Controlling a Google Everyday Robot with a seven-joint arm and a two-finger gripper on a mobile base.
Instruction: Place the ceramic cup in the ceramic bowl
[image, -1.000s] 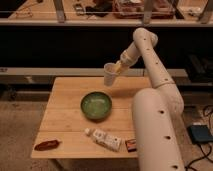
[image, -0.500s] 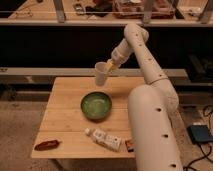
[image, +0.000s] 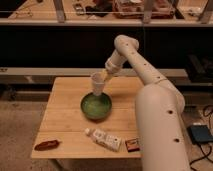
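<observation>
The ceramic cup (image: 97, 83) is a small pale handleless cup held in my gripper (image: 103, 76). It hangs upright just above the far rim of the ceramic bowl (image: 96, 106), a round green bowl in the middle of the wooden table (image: 65, 115). The cup's base is close to the bowl's inside; I cannot tell whether it touches. My white arm reaches in from the right and bends down to the cup.
A white tube-like bottle (image: 104, 138) lies near the table's front edge. A small dark red box (image: 132, 144) lies to its right. A brown-red object (image: 46, 145) lies at the front left corner. A dark shelf stands behind the table.
My gripper has carried the cup left and down, from above the table's far side to just over the bowl's far rim.
</observation>
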